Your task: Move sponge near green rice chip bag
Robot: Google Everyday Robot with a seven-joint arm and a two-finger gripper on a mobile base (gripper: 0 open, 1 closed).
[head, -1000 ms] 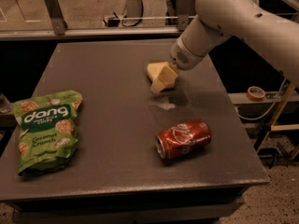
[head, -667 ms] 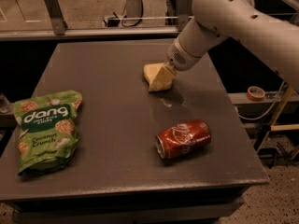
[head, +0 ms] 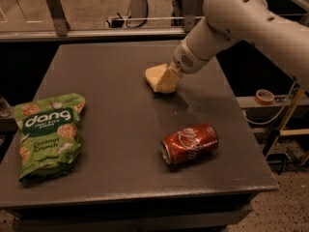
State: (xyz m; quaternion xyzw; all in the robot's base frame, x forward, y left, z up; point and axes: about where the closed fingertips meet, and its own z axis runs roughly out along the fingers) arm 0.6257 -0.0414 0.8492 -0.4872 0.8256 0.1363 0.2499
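The pale yellow sponge (head: 155, 78) is resting on the dark table, at its far middle. My gripper (head: 165, 82) is closing on the sponge from the right, its cream fingers (head: 170, 79) covering the sponge's right part. The green rice chip bag (head: 49, 133) lies flat at the table's left front, well to the left of the sponge and the gripper.
A red soda can (head: 189, 143) lies on its side at the table's right front, below the gripper. The dark table (head: 111, 81) ends at a front edge near the bag and can. A roll of tape (head: 264, 96) sits on a shelf to the right.
The gripper has moved a short way to the left. The bag and the can have not moved.
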